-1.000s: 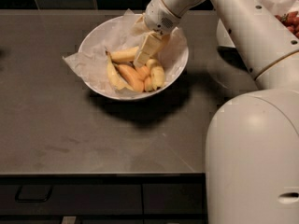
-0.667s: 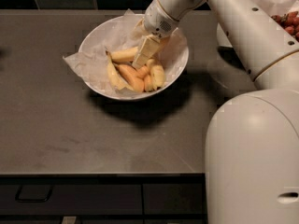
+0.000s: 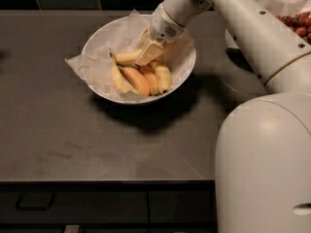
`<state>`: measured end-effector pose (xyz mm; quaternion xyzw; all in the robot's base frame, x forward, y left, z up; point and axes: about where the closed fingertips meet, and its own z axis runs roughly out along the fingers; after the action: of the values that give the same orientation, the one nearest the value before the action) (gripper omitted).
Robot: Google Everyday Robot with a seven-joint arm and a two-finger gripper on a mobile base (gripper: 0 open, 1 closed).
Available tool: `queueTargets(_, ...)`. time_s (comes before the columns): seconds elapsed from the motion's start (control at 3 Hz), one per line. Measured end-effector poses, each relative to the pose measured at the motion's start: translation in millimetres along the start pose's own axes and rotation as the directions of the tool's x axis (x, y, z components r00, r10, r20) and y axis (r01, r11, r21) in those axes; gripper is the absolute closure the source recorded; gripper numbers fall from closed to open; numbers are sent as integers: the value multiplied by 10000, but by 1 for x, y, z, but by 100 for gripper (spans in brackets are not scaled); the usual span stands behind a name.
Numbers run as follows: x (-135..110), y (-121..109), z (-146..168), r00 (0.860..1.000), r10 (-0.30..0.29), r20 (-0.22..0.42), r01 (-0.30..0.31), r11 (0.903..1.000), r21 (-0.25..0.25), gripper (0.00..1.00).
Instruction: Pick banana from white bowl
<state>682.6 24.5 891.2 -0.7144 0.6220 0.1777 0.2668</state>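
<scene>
barely a change from a moment ago: the gripper (image 3: pixel 145 57) has slid just a shade left and deeper into the white bowl (image 3: pixel 185 79), and the fruit hasn't budged. the arm comes in from the upper right at a slant, likely to clear the rim and the crinkled paper (image 3: pixel 77 64). the banana (image 3: pixel 126 57) lies crosswise behind the stubbier yellow and orange ones (image 3: pixel 138 80), and it's the one to pick. its pale left end pokes out just left of the gripper, the rest hidden beneath; they look to be touching. spread or clamped, i cannot tell. the bowl sits on the dark tabletop (image 3: pixel 73 140), nothing lifted yet.
</scene>
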Motion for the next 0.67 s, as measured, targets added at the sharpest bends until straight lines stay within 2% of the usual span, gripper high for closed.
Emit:
queueTargets(0.33, 4, 1, 1, 9999, 64, -141, -63, 9999, 93, 75)
queueTargets(0.67, 6, 1, 0, 9997, 29, -224, -25, 9998, 181, 97)
